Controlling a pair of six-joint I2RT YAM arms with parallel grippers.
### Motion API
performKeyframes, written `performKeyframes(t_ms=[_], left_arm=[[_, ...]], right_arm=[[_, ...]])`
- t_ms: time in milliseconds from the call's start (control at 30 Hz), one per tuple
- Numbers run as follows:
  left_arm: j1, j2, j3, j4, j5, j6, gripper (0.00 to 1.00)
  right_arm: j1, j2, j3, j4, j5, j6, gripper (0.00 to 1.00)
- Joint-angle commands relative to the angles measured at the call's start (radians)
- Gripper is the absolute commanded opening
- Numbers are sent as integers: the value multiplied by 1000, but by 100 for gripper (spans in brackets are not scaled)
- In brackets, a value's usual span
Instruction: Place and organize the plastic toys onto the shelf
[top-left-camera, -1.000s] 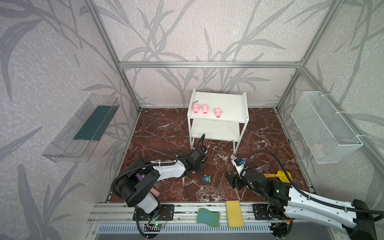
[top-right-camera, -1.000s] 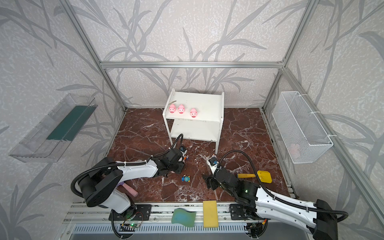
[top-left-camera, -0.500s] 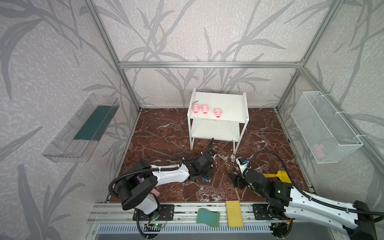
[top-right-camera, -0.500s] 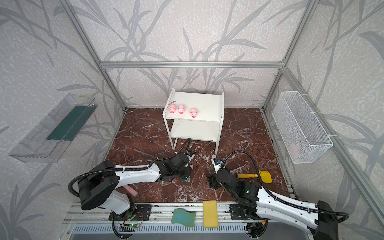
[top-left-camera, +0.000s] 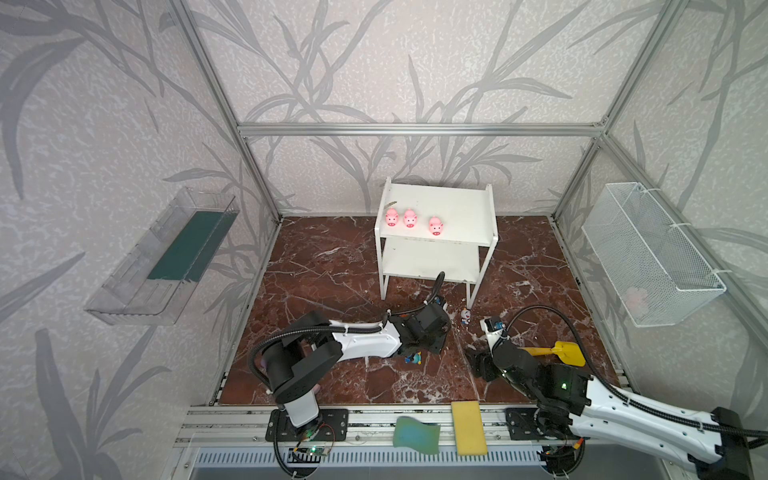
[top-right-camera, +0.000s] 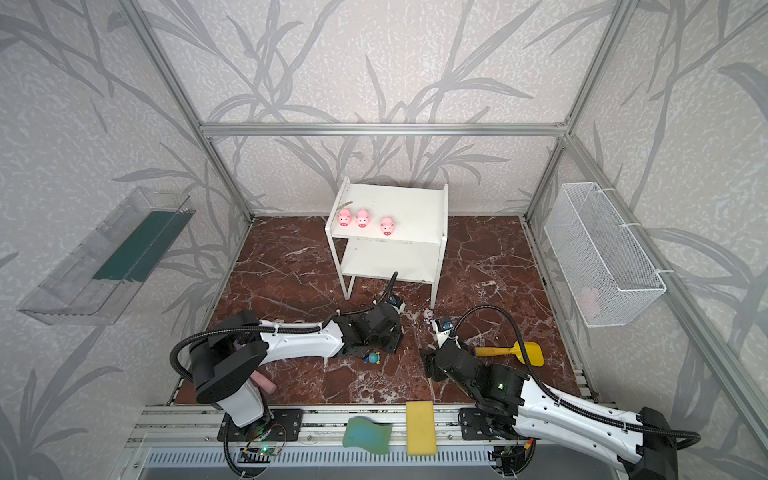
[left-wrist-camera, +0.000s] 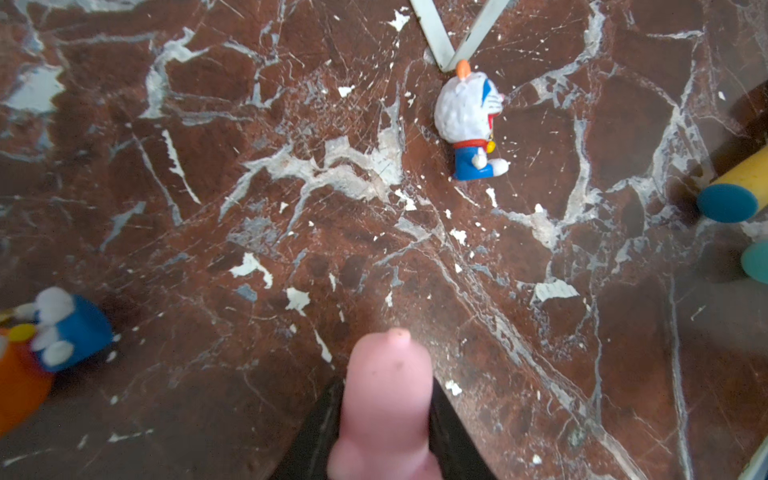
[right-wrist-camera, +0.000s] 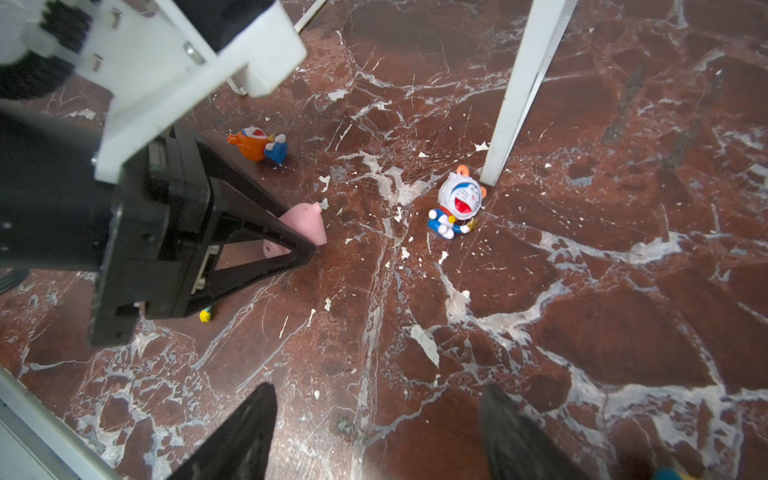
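Observation:
The white shelf (top-left-camera: 451, 199) stands at the back with three pink pigs (top-left-camera: 410, 218) in a row on its top board. My left gripper (top-left-camera: 442, 334) is low over the floor in front of the shelf, shut on a fourth pink pig (left-wrist-camera: 386, 374) that sticks out past its fingertips (right-wrist-camera: 307, 249). A white-blue figurine (top-left-camera: 465, 316) sits by the shelf's front right leg (right-wrist-camera: 515, 104). An orange figurine (right-wrist-camera: 257, 143) lies beyond the left gripper. A teal figurine (top-left-camera: 413, 358) lies beside the left wrist. My right gripper (right-wrist-camera: 380, 419) is open and empty, just above bare floor.
A yellow toy shovel (top-left-camera: 557, 353) lies behind the right arm. A yellow sponge (top-left-camera: 468, 422) and a green sponge (top-left-camera: 415, 434) rest on the front rail. A wire basket (top-left-camera: 648, 257) hangs on the right wall, a clear tray (top-left-camera: 166, 257) on the left.
My left gripper has moved right and slightly forward along the floor, from near the shelf's left leg toward the middle. The right arm has barely shifted.

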Motion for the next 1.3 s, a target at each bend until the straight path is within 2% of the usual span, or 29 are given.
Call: performKeyframes(t_ms=[0,67,167,400,567,733,867,1033,1267], left_arm=[[-8,22,34,-10,-8,-58,39],[-10,19,36,-4,-14,-64,52],[-11,-7,38,-28,-36,-60,64],[-8,-198,-22,-131,-103,-36,78],[-7,-410,-77,-280,-163,12,81],[-4,-622,-96,-452,-188,115,83],[7,-787,-102,-563,-208,198,89],[30,-958,-139,-606,-206,255,94],[68,-1086,-186,-634,-188,282,95]], right_arm=[[3,-10,-17,-36,-1,18,77],[3,-6,-21,-31,-7,44,77],[3,11,-27,-2,-16,53,77],[3,147,-25,129,-63,95,77],[3,321,6,250,-104,132,77],[3,504,98,273,-126,160,75],[2,648,183,287,-150,176,74],[2,796,260,313,-123,207,72],[3,937,393,191,-32,225,67]])
